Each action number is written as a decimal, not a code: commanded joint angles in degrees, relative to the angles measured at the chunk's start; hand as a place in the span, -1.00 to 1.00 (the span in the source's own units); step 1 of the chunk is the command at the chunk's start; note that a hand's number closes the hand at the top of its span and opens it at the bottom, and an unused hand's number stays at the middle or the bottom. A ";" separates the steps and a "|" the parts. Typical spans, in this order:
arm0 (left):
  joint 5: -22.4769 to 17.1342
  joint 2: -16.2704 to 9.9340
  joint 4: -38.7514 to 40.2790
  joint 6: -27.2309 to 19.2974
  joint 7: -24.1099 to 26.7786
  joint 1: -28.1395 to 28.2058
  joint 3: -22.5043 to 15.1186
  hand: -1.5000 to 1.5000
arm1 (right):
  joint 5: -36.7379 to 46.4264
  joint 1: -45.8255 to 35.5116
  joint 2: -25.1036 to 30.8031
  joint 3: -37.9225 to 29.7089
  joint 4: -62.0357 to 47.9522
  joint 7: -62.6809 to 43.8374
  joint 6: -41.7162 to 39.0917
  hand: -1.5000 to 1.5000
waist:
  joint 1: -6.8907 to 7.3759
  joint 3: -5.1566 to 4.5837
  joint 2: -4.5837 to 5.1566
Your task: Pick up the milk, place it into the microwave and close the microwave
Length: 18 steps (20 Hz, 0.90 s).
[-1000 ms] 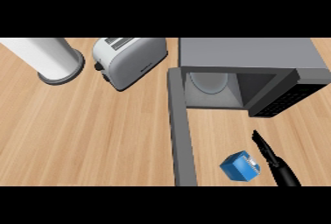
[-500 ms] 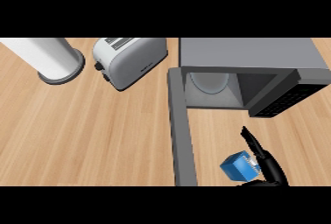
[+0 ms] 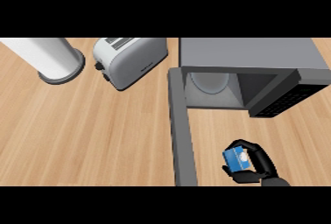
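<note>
1.0 s ago the right hand [image 3: 253,166] lay w/ fingers straight just right of the milk carton [image 3: 237,159], not gripping. 0.5 s ago it had slid closer, fingers beginning to bend over the carton's top and right side. Now the fingers curl over the carton's top edge and the thumb sits below it, so the hand is wrapped round it. The carton has shifted: it looks turned, its blue face w/ a white mark facing up, and sits slightly higher than before.
</note>
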<state>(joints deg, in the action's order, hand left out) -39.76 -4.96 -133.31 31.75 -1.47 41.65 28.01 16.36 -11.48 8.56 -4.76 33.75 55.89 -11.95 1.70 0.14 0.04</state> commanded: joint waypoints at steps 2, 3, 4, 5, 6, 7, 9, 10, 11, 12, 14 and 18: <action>-8.94 0.01 -8.23 0.70 -0.44 4.02 2.15 -1.00 | 0.98 -0.95 -3.51 1.42 -1.79 7.76 1.73 1.00 | 0.24 0.05 -0.15; -5.91 1.99 -7.47 1.02 0.16 3.04 -0.06 -1.00 | 0.20 -2.51 -1.72 0.63 -3.83 8.56 -0.96 1.00 | 0.06 0.05 0.01; -8.31 -0.27 -7.68 -0.69 -0.95 2.39 1.72 -1.00 | 0.01 -2.14 -2.01 1.37 -3.05 8.05 -2.55 1.00 | -0.30 0.03 -0.01; -6.27 0.56 -6.92 -0.48 -0.85 1.84 0.20 -1.00 | -0.53 0.42 -2.86 2.36 -0.97 9.36 -4.28 1.00 | -0.87 -0.01 -0.12; -5.22 2.27 -5.44 2.46 0.92 3.57 -0.27 -1.00 | 0.01 -0.40 -4.97 3.03 -2.13 9.22 -2.15 1.00 | -0.24 -0.01 -0.14; -6.31 1.73 -7.27 1.85 0.50 3.61 0.31 -1.00 | -2.89 -4.75 -1.67 -0.49 -2.43 5.78 -3.55 1.00 | -0.24 0.00 -0.07; -6.78 2.23 -8.82 0.91 -0.17 4.69 0.23 -1.00 | -5.28 -7.01 -1.50 -3.71 -4.28 4.49 -0.85 1.00 | -0.05 0.05 0.05; -7.54 -0.29 -6.71 -0.84 -1.11 1.43 0.41 -1.00 | -4.84 -6.03 -5.42 -3.85 -5.26 5.54 5.15 1.00 | -0.54 0.07 0.23; -8.38 0.59 -7.27 1.71 0.34 4.23 0.87 -1.00 | -7.13 -8.01 -2.95 -6.80 -6.17 4.34 4.21 1.00 | 0.31 0.10 0.15; -8.64 -1.36 -5.26 0.14 -0.49 1.73 1.30 -1.00 | -8.35 -8.57 -4.13 -7.91 -5.76 3.26 5.44 1.00 | -0.44 0.06 0.20; -7.94 -0.30 -2.52 2.52 1.43 1.78 1.44 -1.00 | -8.25 -11.22 -4.66 -8.50 -9.24 4.83 6.04 1.00 | 0.10 0.04 0.28; -10.41 -2.66 -5.91 -1.40 -2.08 1.06 1.80 -1.00 | -6.82 -15.63 -2.69 -8.14 -9.76 2.53 7.72 1.00 | -0.48 0.01 0.27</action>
<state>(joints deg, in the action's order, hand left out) -43.21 -5.45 -133.04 33.31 -0.63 43.88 28.85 9.51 -23.22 4.92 -11.96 25.80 57.33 -6.28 1.59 0.16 0.22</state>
